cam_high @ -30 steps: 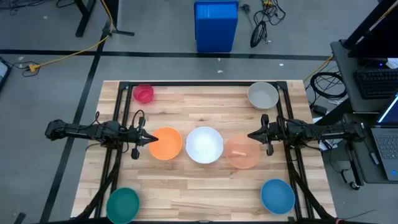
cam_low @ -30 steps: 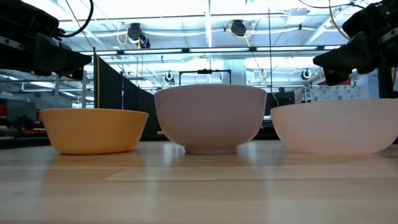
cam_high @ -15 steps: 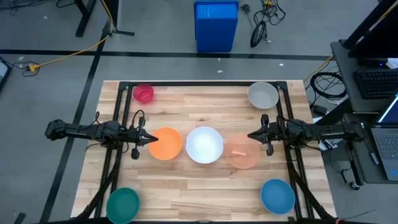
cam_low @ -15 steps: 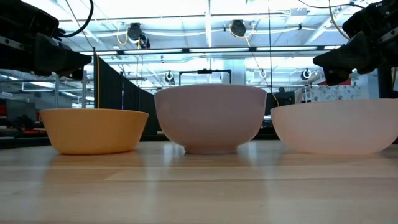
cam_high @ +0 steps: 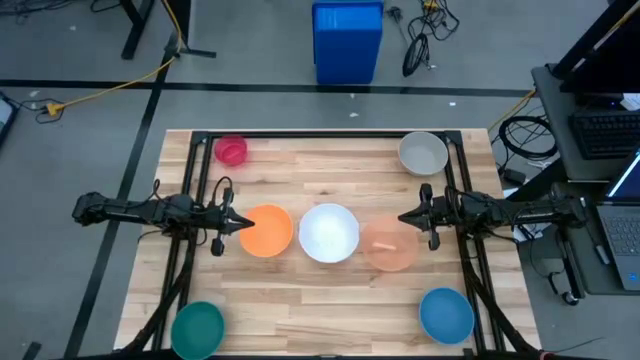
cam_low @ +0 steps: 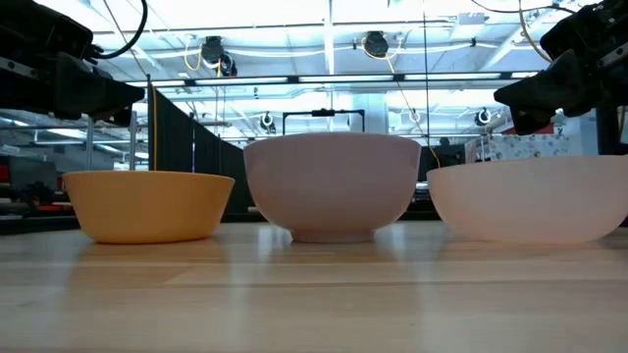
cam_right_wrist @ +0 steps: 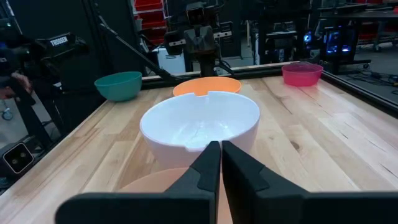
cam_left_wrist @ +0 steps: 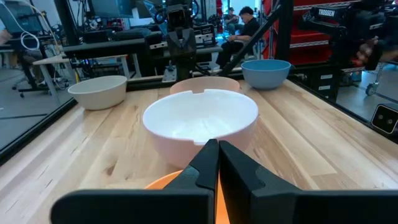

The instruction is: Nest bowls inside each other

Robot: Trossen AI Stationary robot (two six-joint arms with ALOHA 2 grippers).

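Note:
Seven bowls rest on their bases on the wooden table. An orange bowl (cam_high: pixel 266 230), a white bowl (cam_high: pixel 329 232) and a pale peach bowl (cam_high: pixel 389 243) stand in a row at the middle. A magenta bowl (cam_high: pixel 231 151) is far left, a grey bowl (cam_high: pixel 422 153) far right, a teal bowl (cam_high: pixel 198 327) near left, a blue bowl (cam_high: pixel 446 313) near right. My left gripper (cam_high: pixel 244 223) is shut, level, above the orange bowl's left rim. My right gripper (cam_high: pixel 404 217) is shut, level, above the peach bowl's right rim. Neither touches a bowl.
A black frame (cam_high: pixel 320 137) runs along the table's far edge and sides. A tall blue bin (cam_high: pixel 347 41) stands on the floor beyond the table. Bare wood lies between the middle row and the corner bowls. People sit in the room behind.

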